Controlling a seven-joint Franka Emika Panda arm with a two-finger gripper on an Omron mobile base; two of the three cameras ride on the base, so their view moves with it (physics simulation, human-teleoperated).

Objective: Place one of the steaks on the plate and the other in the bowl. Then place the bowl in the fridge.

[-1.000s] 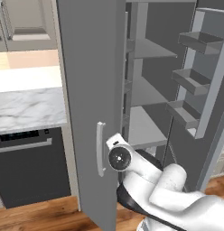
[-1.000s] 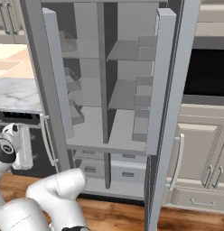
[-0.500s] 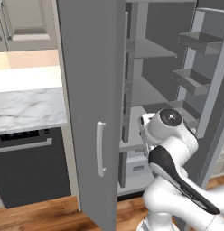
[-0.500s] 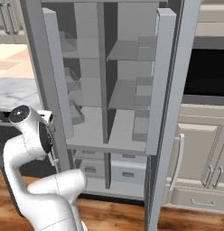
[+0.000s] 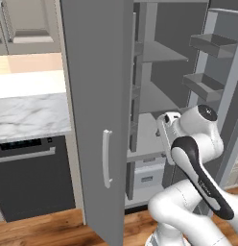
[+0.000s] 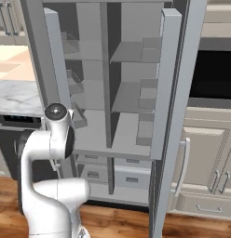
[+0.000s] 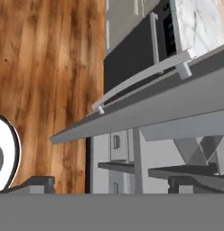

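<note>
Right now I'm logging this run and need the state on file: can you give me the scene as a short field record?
fridge: doors open, grey shelves bare as far as visible
left door: swung out, slim light handle facing the camera
door bins: visible ones empty
counter: marble top left of the fridge
arm: raised in front of the lower shelves
pincer: open, nothing held

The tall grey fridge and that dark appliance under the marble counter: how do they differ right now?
The fridge stands tall with both doors swung open, showing grey shelves and door bins; the dark appliance sits low under the marble counter and is shut. The fridge is light grey, the appliance nearly black. The fridge door's handle runs vertically, the appliance's handle horizontally. Both are built-in kitchen units with slim bar handles.
</note>
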